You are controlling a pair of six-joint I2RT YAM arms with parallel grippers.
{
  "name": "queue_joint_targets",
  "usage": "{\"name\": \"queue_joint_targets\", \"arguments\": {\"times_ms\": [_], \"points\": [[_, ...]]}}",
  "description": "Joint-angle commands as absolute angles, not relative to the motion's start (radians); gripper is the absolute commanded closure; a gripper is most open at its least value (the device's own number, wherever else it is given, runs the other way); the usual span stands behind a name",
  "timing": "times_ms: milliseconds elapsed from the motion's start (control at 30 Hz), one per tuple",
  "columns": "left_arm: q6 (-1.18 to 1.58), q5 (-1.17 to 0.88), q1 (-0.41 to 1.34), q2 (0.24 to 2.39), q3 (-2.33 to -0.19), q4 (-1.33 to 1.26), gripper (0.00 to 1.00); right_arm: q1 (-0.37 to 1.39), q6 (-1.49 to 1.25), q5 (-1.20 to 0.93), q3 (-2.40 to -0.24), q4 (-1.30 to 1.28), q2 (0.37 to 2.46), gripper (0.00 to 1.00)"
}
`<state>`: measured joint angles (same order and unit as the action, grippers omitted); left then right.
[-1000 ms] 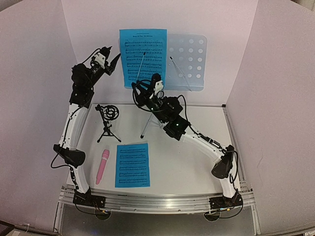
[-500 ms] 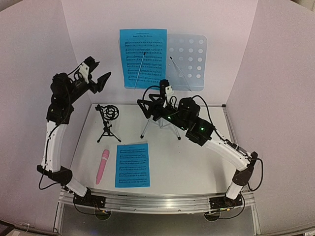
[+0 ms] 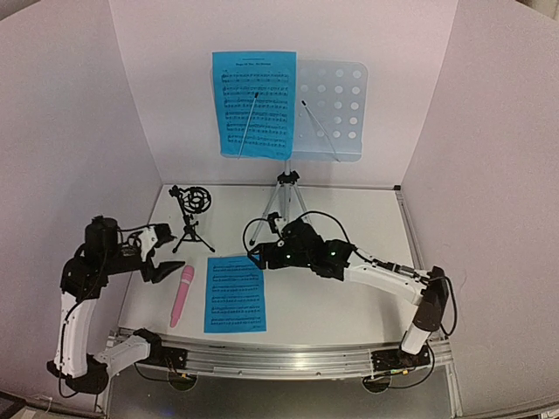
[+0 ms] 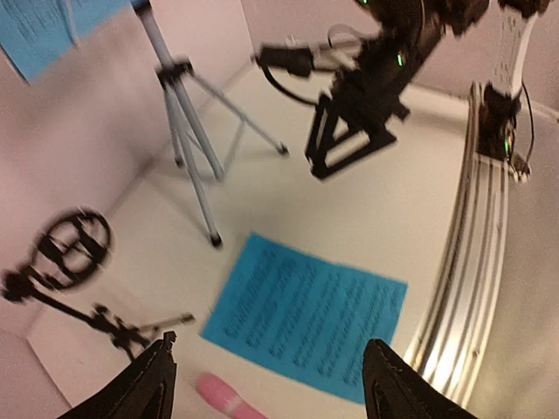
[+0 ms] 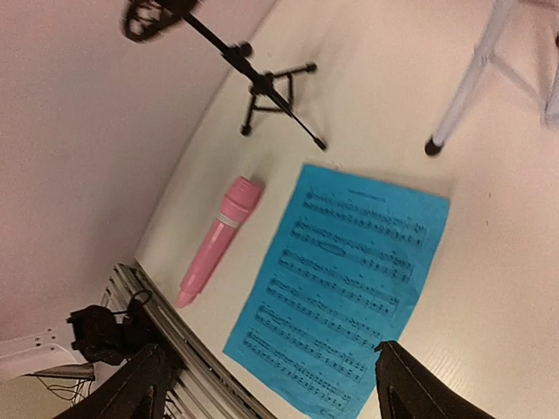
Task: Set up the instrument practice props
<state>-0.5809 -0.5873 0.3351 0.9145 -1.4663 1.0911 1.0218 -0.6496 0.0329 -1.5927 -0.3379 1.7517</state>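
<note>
Open room at the right rear of the surface [image 3: 367,214], between the silver tripod [image 3: 284,196] at back centre and the right wall [image 3: 472,175]. Barred at front right by the right arm [image 3: 384,272], stretched low across. Crowded on the left: black mic stand [image 3: 190,216] near the left wall [image 3: 87,157], pink microphone [image 3: 182,295] just beside the flat blue page [image 3: 236,293], only a narrow strip between. Overhead at the back, pale-blue stand plate [image 3: 332,109] above the tripod.

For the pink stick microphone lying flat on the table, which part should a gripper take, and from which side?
Probably the long body of the pink stick microphone, between its pale band and tapered tip, from straight above with jaws spanning its narrow width. It lies flat, and the blue sheet-music page beside it lies apart, leaving room on both long sides.
</note>
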Motion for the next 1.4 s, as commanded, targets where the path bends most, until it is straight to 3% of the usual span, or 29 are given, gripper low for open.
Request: {"name": "queue_joint_targets", "arguments": {"times_ms": [0, 400, 900, 1100, 1367], "points": [[-0.725, -0.464, 0.335, 0.902, -1.217, 1.288, 0.28, 1.001, -0.838, -0.032, -1.583, -0.364, 1.874, 0.21], [-0.895, -0.271, 0.358, 0.881, -0.678, 0.819, 0.33, 0.898, -0.882, -0.122, -1.691, -0.362, 2.183, 0.31], [-0.945, -0.219, 0.545, 1.095, -0.489, 0.406, 0.34, 0.761, -0.697, -0.226, -1.830, -0.221, 2.393, 0.34], [-0.952, -0.188, 0.560, 1.247, -0.488, 0.311, 0.40, 0.734, -0.672, -0.269, -1.876, -0.165, 2.461, 0.33], [-1.020, -0.198, 0.568, 1.275, -0.433, 0.246, 0.41, 0.730, -0.677, -0.355, -1.836, -0.103, 2.492, 0.39]]}}
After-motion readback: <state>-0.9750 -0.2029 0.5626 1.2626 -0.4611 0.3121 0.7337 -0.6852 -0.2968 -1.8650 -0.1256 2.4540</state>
